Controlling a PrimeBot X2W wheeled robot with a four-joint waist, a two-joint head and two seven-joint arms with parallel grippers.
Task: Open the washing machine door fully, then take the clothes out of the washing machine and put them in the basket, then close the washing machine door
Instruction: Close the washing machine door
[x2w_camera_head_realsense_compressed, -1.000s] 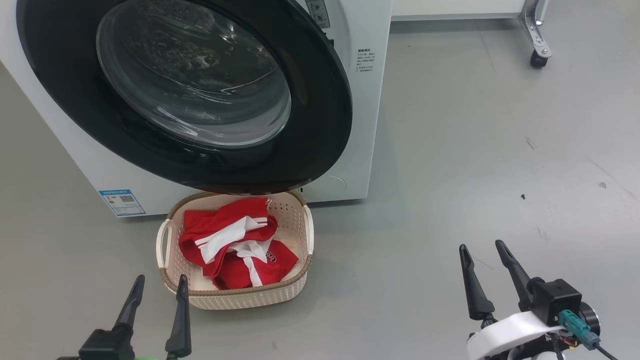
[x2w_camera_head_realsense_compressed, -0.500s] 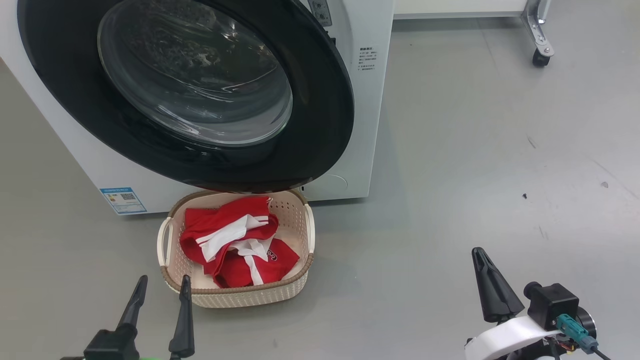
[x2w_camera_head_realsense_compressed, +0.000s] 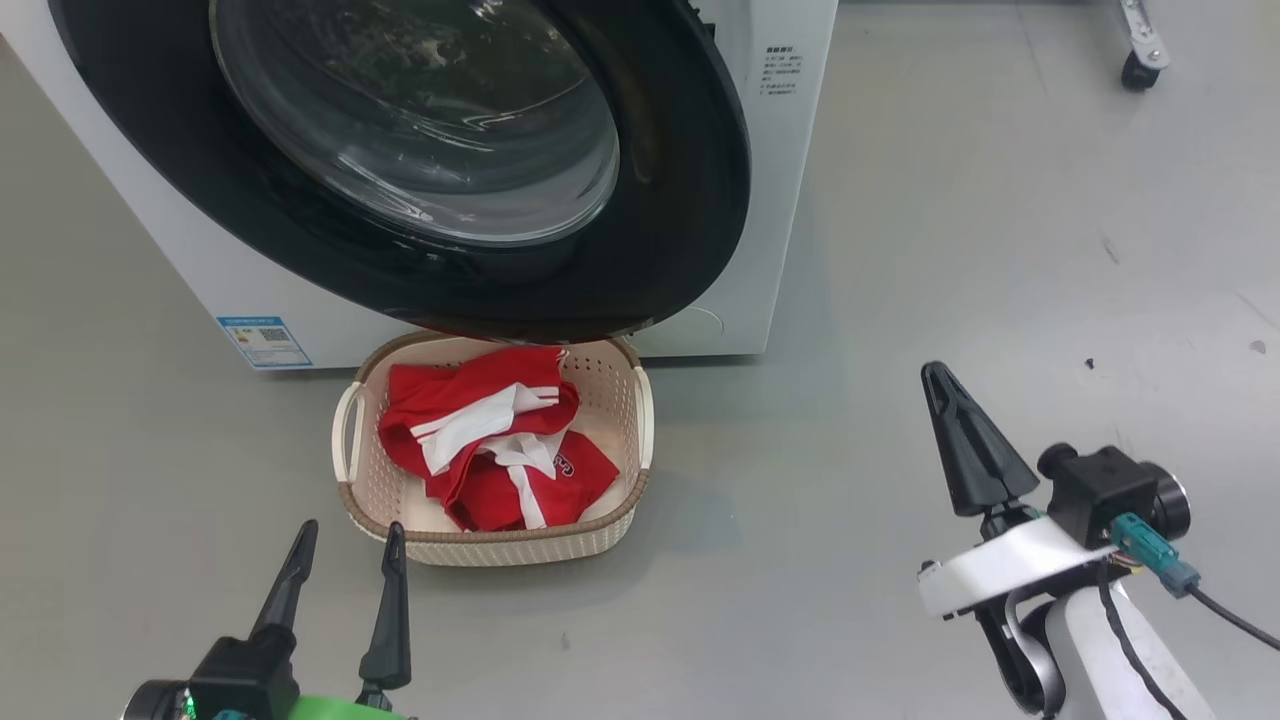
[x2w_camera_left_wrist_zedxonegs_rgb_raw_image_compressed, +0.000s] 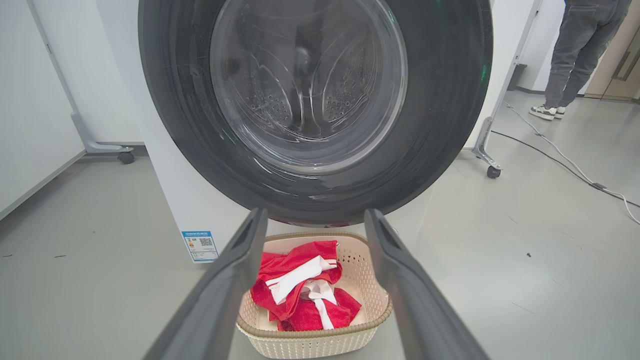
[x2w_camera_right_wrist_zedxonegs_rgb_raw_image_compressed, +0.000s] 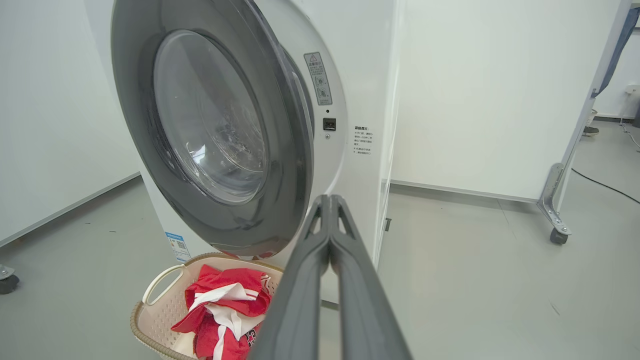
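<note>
Both empty — left pincer (x2w_camera_head_realsense_compressed: 352, 527) spread, right pincer (x2w_camera_head_realsense_compressed: 938, 378) closed; red white-striped clothes (x2w_camera_head_realsense_compressed: 490, 455) in basket (x2w_camera_head_realsense_compressed: 520, 548).

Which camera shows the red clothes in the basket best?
Head view: looks down on nearly the whole heap of red, white-striped clothes. Left wrist view sees them obliquely; right wrist view cuts them off.

The washing machine (x2w_camera_head_realsense_compressed: 790, 200) front carries a blue QR label (x2w_camera_head_realsense_compressed: 264, 342) at its lower left corner, small printed lines (x2w_camera_head_realsense_compressed: 781, 72) and a warning sticker (x2w_camera_right_wrist_zedxonegs_rgb_raw_image_compressed: 318, 75); no words are legible.
</note>
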